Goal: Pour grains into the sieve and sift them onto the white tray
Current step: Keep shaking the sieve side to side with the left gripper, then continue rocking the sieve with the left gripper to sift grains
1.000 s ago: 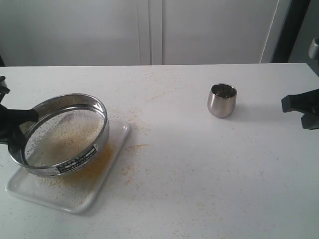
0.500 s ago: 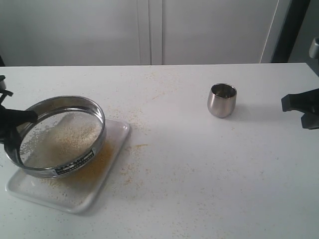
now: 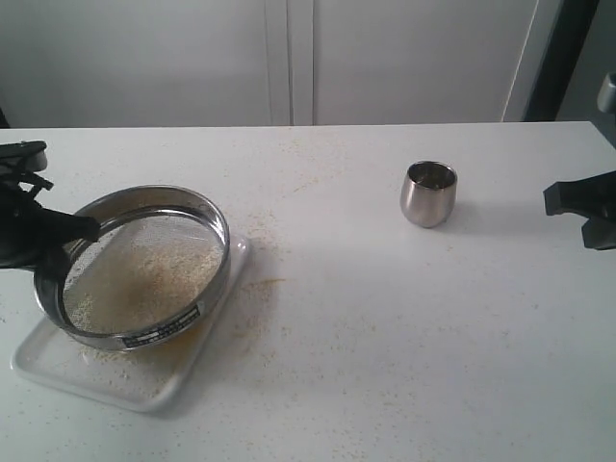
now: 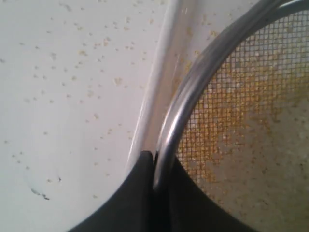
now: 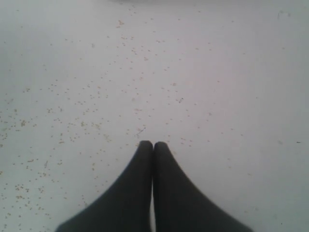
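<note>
The sieve [image 3: 140, 265] hangs tilted just above the white tray [image 3: 58, 371] at the table's left, its labelled side toward the front. Whitish and yellow grains [image 3: 144, 274] lie on its mesh; fine yellow grains dust the tray under it. My left gripper [image 3: 65, 231] is shut on the sieve's left rim. In the left wrist view the black fingers [image 4: 140, 193] pinch the steel rim [image 4: 193, 82], with mesh and grains [image 4: 251, 111] beyond. My right gripper [image 5: 153, 145] is shut with nothing in it, at the right edge [image 3: 577, 202] over bare table.
A small rounded steel cup [image 3: 428, 193] stands upright right of centre. Spilled grains [image 3: 260, 289] are scattered over the white table around the tray and toward the middle. A pale wall panel runs behind the table.
The sieve has swung to the right over the tray in my left gripper, after shifting left half a second ago. The right arm and the cup have not moved.
</note>
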`<act>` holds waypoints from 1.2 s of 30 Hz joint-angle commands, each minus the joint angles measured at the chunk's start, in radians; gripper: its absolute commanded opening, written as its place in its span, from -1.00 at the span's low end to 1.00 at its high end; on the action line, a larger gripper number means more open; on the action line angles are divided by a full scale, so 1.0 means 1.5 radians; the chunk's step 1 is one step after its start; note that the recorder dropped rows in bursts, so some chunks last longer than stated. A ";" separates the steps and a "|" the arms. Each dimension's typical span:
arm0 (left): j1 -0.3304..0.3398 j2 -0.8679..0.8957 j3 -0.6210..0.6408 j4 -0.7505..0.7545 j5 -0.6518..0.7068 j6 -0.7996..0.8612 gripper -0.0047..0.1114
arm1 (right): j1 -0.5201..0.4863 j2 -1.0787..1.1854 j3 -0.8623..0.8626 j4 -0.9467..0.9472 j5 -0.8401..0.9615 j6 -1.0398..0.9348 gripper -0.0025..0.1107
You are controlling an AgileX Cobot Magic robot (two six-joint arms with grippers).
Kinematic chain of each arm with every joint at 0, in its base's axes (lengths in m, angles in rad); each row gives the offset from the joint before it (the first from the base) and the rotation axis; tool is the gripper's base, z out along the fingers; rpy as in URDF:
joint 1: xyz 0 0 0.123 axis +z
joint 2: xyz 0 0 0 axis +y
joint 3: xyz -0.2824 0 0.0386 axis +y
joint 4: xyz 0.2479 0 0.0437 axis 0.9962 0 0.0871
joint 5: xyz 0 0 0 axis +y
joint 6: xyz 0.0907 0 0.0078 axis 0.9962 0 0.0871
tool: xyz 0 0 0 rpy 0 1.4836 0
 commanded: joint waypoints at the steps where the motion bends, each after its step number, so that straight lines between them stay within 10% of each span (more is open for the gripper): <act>1: 0.025 -0.001 -0.003 -0.066 0.033 -0.021 -0.92 | -0.004 -0.005 0.003 -0.002 -0.004 0.003 -0.96; 5: -0.021 -0.032 -0.014 -0.095 -0.010 0.129 -0.92 | -0.004 -0.005 0.003 -0.002 -0.004 0.003 -0.96; 10: 0.041 -0.011 -0.014 -0.021 0.036 -0.056 -0.92 | -0.004 -0.005 0.003 -0.002 -0.003 0.003 -0.96; 15: -0.020 -0.025 -0.018 -0.156 0.008 0.162 -0.92 | -0.004 -0.005 0.003 -0.001 -0.003 0.003 -0.96; 20: 0.034 0.004 -0.018 -0.020 0.038 -0.081 -0.92 | -0.004 -0.005 0.003 -0.003 -0.006 0.003 -0.96; 26: -0.027 -0.018 -0.034 -0.087 0.030 0.070 -0.92 | -0.004 -0.005 0.003 -0.003 -0.006 0.003 -0.96; 31: 0.022 0.009 -0.030 0.003 0.071 -0.110 -0.92 | -0.004 -0.005 0.003 -0.003 -0.010 0.003 -0.96; 36: -0.029 -0.013 -0.042 -0.092 0.045 0.080 -0.92 | -0.004 -0.005 0.003 -0.001 -0.010 0.003 -0.96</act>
